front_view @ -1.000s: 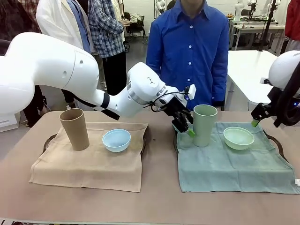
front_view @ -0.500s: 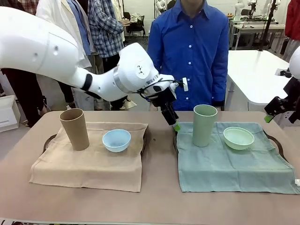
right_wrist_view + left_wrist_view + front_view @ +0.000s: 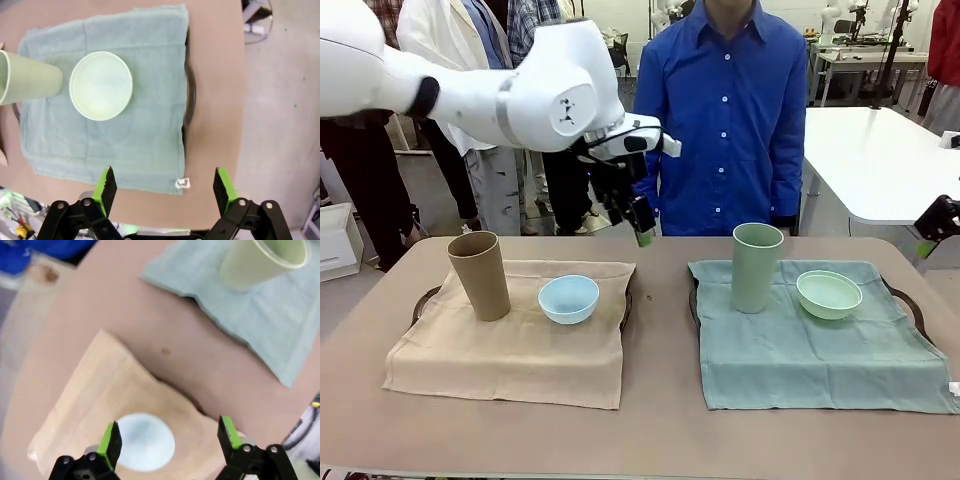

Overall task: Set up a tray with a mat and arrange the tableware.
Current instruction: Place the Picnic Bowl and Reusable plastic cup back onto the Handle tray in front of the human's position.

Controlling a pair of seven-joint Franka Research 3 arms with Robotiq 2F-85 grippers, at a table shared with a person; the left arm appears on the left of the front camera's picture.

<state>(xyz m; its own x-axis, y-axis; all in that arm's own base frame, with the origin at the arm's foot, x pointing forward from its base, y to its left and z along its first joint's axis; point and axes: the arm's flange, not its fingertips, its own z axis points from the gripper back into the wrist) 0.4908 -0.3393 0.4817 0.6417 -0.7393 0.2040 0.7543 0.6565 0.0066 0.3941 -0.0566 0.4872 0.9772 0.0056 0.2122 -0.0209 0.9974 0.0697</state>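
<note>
We list: tan cup [image 3: 480,275] and blue bowl [image 3: 568,298] left, green cup [image 3: 756,266] and green bowl [image 3: 829,294] right (both hands, left [image 3: 642,234] and right [image 3: 165,192], spread, empty).

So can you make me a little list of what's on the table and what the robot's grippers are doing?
tan cup: upright on the tan mat
light blue bowl: on the tan mat, beside the tan cup
pale green cup: upright on the green mat
pale green bowl: on the green mat, beside the pale green cup
left gripper: open, raised above the table, holding nothing
right gripper: open, up over the green mat's edge, holding nothing
person: standing at the far side
</note>
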